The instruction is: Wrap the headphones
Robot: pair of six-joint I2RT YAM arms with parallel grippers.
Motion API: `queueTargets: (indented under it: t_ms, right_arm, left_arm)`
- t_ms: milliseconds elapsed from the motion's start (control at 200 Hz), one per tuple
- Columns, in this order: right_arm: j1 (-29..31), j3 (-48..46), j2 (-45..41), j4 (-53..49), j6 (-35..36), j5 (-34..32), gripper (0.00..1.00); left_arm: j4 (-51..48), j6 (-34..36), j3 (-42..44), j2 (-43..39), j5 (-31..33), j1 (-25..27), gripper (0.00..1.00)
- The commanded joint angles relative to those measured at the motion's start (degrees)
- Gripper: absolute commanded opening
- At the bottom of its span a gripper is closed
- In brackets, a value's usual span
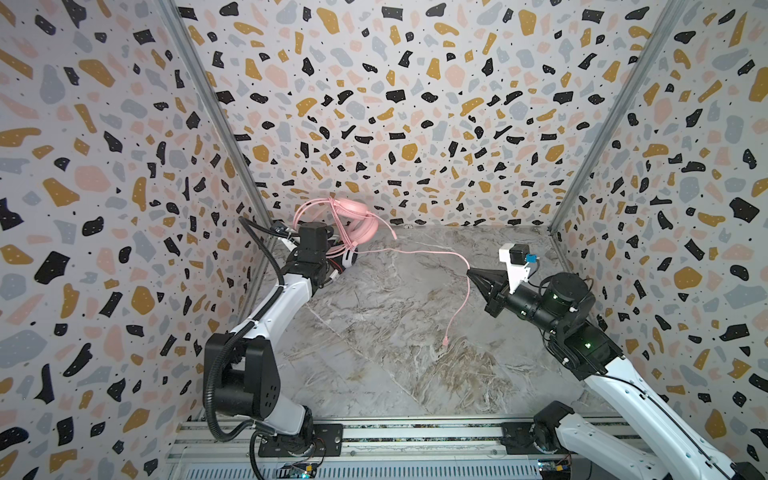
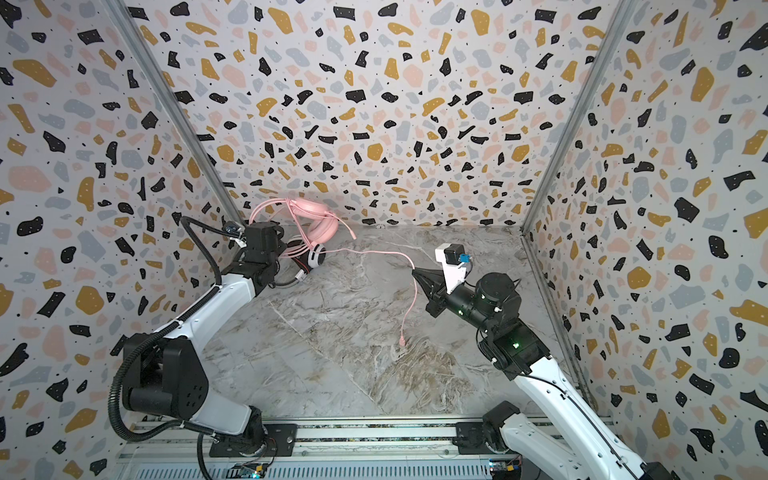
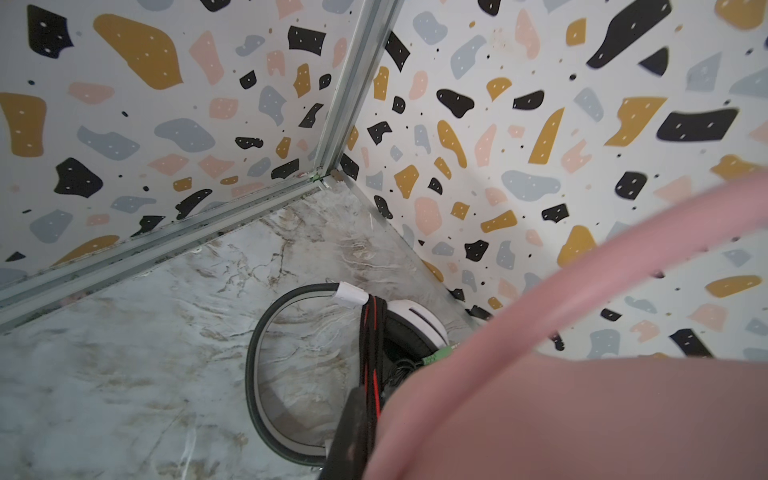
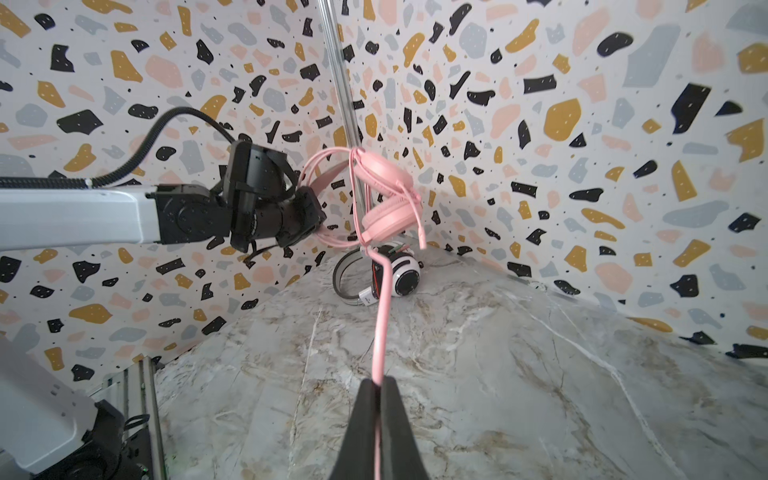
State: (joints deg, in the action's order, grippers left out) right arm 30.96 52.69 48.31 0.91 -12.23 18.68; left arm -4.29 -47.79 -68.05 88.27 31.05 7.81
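Headband (image 3: 582,282) blur hides left hand (image 4: 318,224), clamped on pink headphones (image 4: 388,208); right hand (image 4: 380,386) pinches cable (image 4: 381,316).

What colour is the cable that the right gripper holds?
Pink. The cable shows best in the right wrist view, pinched in the right gripper.

Left arm (image 1: 266,307): reaches from the near-left base to the far-left corner.
Left claw (image 4: 318,222): raised off the desk, clamped on the pink headset (image 4: 386,174).
Right arm (image 1: 623,386): rises from the near-right base, forearm angled inward.
Right claw (image 1: 471,274): points left, jaws pinched together on the pink cable (image 4: 380,324).
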Motion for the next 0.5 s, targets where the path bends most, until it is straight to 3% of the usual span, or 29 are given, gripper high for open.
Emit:
queueTargets:
  t_ms: [0, 235, 406, 496]
  right_arm:
    - [-0.3, 4.3, 1.1, 4.4, 0.4, -1.7, 0.00]
    - [-0.4, 13.3, 5.8, 7.6, -0.1, -0.2, 0.00]
    - [-0.5, 18.7, 8.2, 6.4, 0.9, 2.0, 0.00]
    - [-0.5, 16.0, 8.6, 6.7, 1.2, 0.6, 0.00]
  left_arm:
    - [3.5, 4.1, -2.7, 2.1, -0.6, -0.2, 0.00]
    - [-2.6, 13.5, -8.8, 8.3, 1.6, 2.6, 0.00]
    - [-3.2, 14.7, -10.0, 9.0, 0.8, 4.0, 0.00]
    - [-3.2, 14.5, -10.4, 7.8, 0.1, 4.6, 0.00]
